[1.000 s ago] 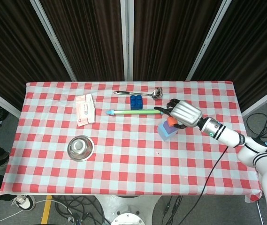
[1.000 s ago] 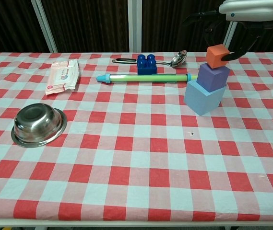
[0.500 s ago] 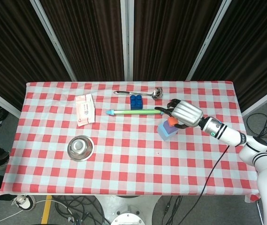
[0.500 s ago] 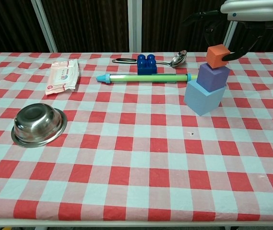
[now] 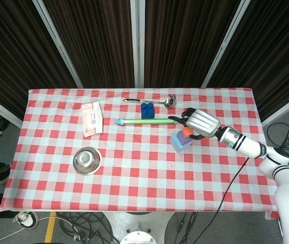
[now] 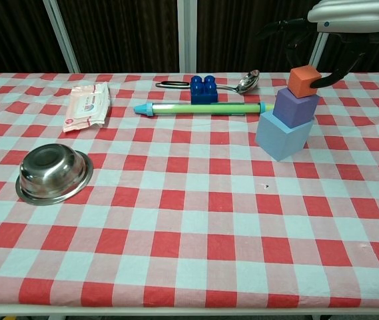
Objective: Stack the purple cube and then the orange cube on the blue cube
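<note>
Right hand (image 6: 339, 27) sets the orange cube (image 6: 302, 81) down on the purple cube (image 6: 296, 107), which sits on the blue cube (image 6: 282, 134), right of the table's (image 5: 134, 178) centre, toward the far side. A sec ago the orange cube hung tilted just above the purple; now it's lower and sits squarer, apparently resting on it, w/ a slight overhang to the right. One dark finger (image 6: 329, 75) touches the cube's right face; the others curve above and to the left. Whether that amounts to a grip or the start of a release, can't tell from either view. In the head view the hand (image 5: 201, 123) covers part of the stack, the blue cube and an orange corner (image 5: 186, 132) showing. Judgement: stack order is correct and the task is all but done, pending a clean let-go w/o nudging the top cube. Left hand only partly in view. Just behind the stack: green pen (image 6: 202, 107), blue brick (image 6: 203, 89), ladle (image 6: 209, 84).
</note>
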